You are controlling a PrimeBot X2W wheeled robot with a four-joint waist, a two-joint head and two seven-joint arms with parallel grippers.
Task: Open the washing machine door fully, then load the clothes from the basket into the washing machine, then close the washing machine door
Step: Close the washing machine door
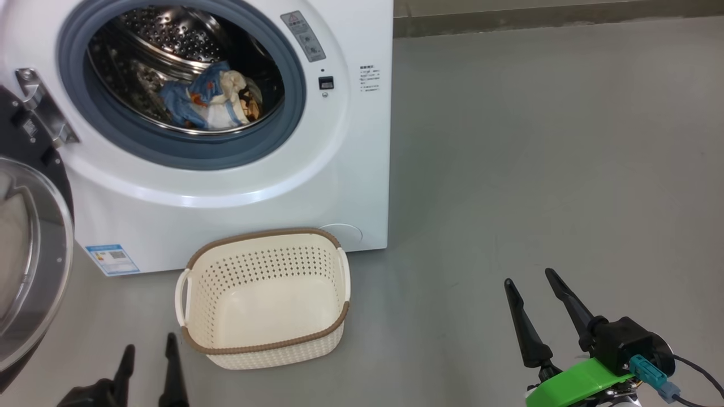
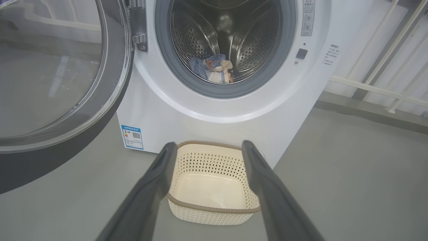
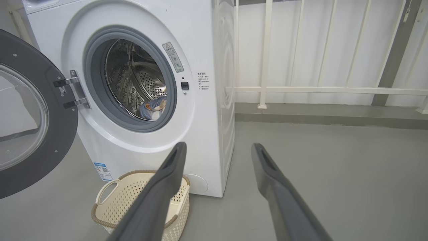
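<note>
Washing machine (image 1: 226,186): white front-loader on the grey floor (image 1: 537,169), its round mouth uncovered
Washing machine door (image 1: 34,237): wide open at the left of the head view, hanging on a metal hinge (image 1: 45,110), inner face and clear glass bowl turned towards the camera
Drum (image 1: 164,39): perforated steel, with the clothes lying in it
Clothes (image 1: 209,99): one bunched heap at the bottom of the drum, behind the grey gasket (image 1: 186,155); blue with orange print, cream-white, and a bit of orange-tan at the right side
Basket (image 1: 260,265): upright on the floor just in front of the machine, below its mouth; its bare cream bottom shows right across
Left gripper (image 1: 150,341): low at the lower left of the head view, near the basket's left handle, fingers spread and grasping nothing; in the left wrist view they frame the basket
Right gripper (image 1: 528,276): lower right, well apart from the basket, over bare floor, fingers released and holding nothing
Energy label (image 1: 112,259): blue, on the machine's lower front corner, beside the door
Railing (image 3: 301,89): white bars behind the machine, in the right wrist view
</note>
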